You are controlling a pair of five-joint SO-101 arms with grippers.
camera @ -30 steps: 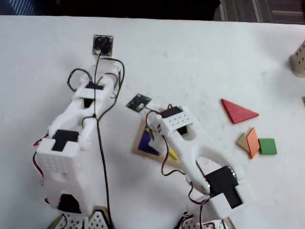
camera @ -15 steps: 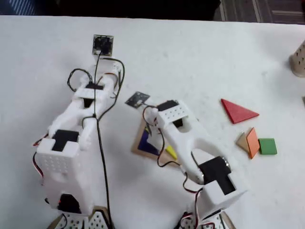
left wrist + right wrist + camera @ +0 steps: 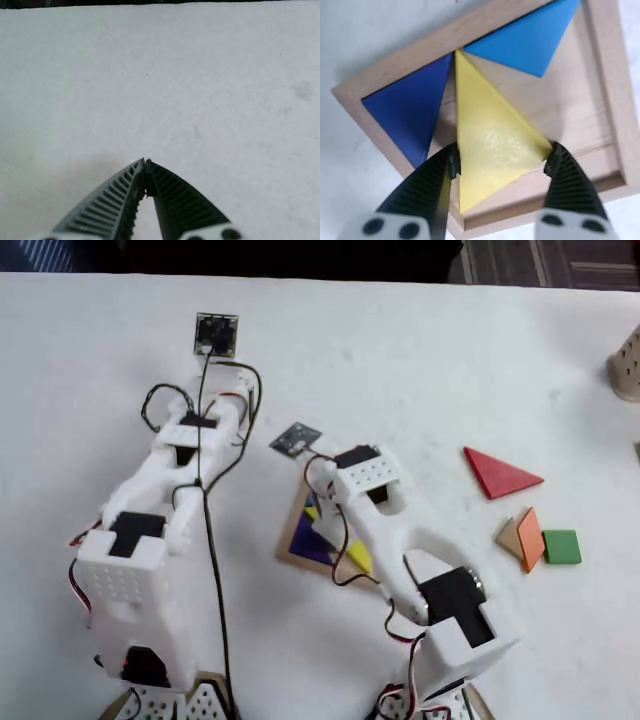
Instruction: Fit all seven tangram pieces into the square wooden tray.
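Step in hand: seating the yellow triangle (image 3: 490,145) in the wooden tray (image 3: 606,75). The right gripper (image 3: 502,157) is spread astride it, one tip at each side edge. Whether the tips bear on the piece I cannot tell. One corner of the triangle appears to lie over the tray's rim, so I judge it not yet flat.

To do it well, slide the piece inward, off that rim, until the corner drops to the floor — closing the narrow wedge of bare floor beside the dark blue triangle (image 3: 410,117) without shoving it. Then lift off straight.

Tray contents:
- The dark blue triangle sits in one corner.
- The light blue triangle (image 3: 527,37) lies along the same rim.
- The yellow triangle's tip meets theirs at that rim.

Outside, well apart on the table (image 3: 420,370): red triangle (image 3: 498,475), orange piece (image 3: 531,538), tan piece (image 3: 510,536) touching it, green square (image 3: 561,546). Three in, four out.

The left gripper (image 3: 145,167) is pressed together on nothing — over bare table.
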